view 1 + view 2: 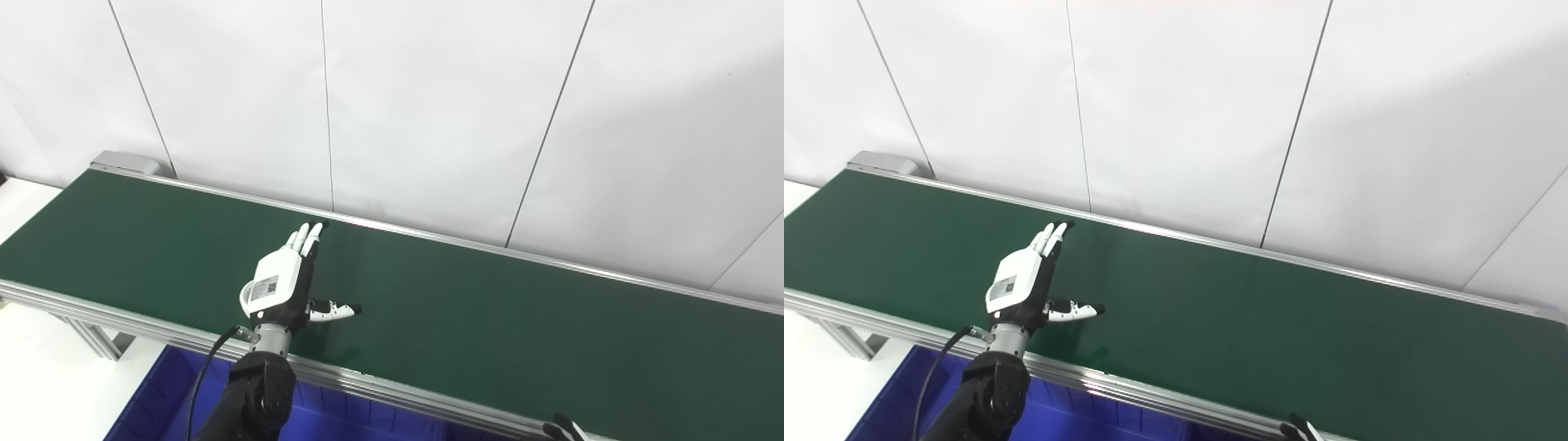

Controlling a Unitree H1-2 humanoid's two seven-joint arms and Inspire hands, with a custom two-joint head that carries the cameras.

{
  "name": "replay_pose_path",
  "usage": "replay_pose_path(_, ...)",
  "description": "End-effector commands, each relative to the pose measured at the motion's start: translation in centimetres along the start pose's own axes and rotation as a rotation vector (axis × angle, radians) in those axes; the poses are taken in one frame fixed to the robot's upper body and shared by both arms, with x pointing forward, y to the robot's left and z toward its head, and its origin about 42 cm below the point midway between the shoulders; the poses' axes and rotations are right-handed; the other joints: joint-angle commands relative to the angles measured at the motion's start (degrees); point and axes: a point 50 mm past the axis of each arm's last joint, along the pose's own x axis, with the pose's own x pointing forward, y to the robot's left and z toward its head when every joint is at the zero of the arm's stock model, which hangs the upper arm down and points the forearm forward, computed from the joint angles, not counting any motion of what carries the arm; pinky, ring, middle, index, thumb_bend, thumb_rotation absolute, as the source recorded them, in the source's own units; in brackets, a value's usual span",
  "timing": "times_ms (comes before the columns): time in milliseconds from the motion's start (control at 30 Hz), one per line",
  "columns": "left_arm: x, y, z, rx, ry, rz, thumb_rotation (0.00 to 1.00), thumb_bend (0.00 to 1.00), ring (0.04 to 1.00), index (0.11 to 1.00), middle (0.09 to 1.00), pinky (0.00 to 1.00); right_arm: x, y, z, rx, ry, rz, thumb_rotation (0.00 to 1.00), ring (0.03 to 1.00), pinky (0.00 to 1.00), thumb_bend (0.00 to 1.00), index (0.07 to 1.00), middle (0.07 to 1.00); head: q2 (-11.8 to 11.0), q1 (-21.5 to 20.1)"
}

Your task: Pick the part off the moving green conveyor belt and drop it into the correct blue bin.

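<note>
The green conveyor belt (490, 306) runs from upper left to lower right, and a white ring-shaped part shows partly on it, under the left edge of my left hand. My left hand (288, 278) hovers over the belt's near half, fingers stretched straight toward the far rail and thumb out to the right, open and holding nothing. Of my right hand only dark fingertips (566, 427) peek in at the bottom edge near the front rail; its state cannot be read. A blue bin (159, 404) sits below the belt's near rail, under my left arm.
Aluminium rails (398, 392) border the belt on both long sides. A white panelled wall (429, 110) rises right behind the far rail. White floor (37, 380) and the belt's metal legs (92, 340) show at lower left.
</note>
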Motion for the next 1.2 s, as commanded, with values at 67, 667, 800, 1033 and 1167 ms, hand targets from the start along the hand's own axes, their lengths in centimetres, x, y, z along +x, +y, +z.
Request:
replay_pose_path(67,1.5,1.6,0.6,0.023,-0.011,0.045,0.15,0.87,0.996,0.979,1.000,0.95,0.2,0.0,0.8,0.018,-0.070,-0.014,0.33,0.749,0.68,0.62,0.843,0.787,0.1,0.0)
replay_pose_path(667,1.7,2.1,-1.2,0.087,0.125,-0.063,0.07,0.85,1.000,0.978,1.000,1.00,0.2,-0.1,0.8,0.021,-0.070,-0.011,0.32,0.757,0.69,0.60,0.851,0.789,0.2,-0.2)
replay_pose_path(800,1.5,2.2,-1.5,0.087,0.146,-0.084,0.04,0.83,1.000,0.969,1.000,1.00,0.2,-0.1,0.9,0.018,-0.073,-0.011,0.33,0.750,0.68,0.61,0.848,0.788,0.2,-0.2)
replay_pose_path(1033,1.4,2.2,-1.7,0.098,0.176,-0.119,0.00,0.82,1.000,0.961,1.000,1.00,0.2,-0.2,0.9,0.014,-0.073,-0.011,0.33,0.749,0.67,0.61,0.844,0.787,0.4,-0.4)
replay_pose_path(1167,1.3,2.1,-1.8,0.101,0.194,-0.145,0.00,0.79,0.995,0.946,0.998,0.98,0.2,-0.1,0.9,0.019,-0.073,-0.011,0.31,0.753,0.68,0.59,0.845,0.790,0.5,-0.5)
